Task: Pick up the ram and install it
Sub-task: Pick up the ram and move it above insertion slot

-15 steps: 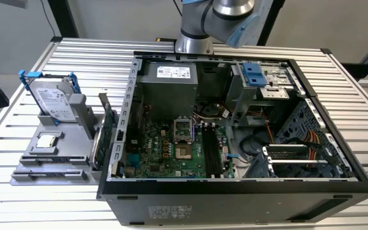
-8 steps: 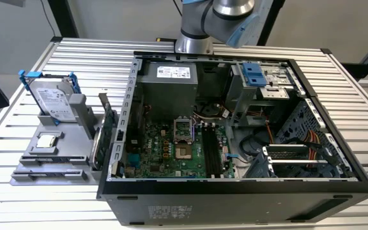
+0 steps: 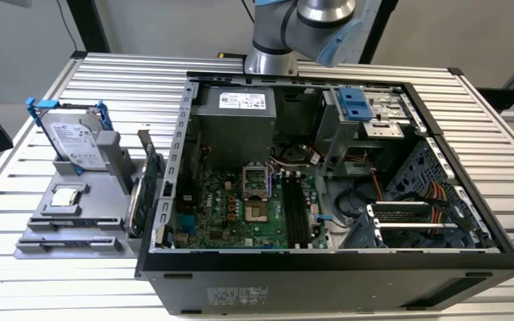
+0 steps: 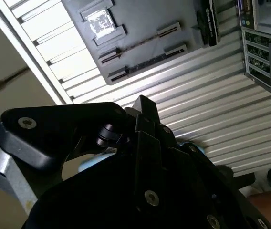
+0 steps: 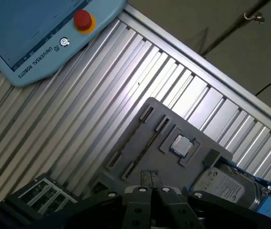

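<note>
Hand [image 5: 151, 180] looks pressed together on nothing, well apart from what I'd guess is the ram [image 5: 143, 149], edge-up in the gray tray [image 5: 192, 126], running along the desk [image 5: 78, 119] ribs.

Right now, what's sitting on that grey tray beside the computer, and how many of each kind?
Hard drive: 1
Square silver chip: 1
Circuit boards standing on edge: 3
Total: 5
</note>
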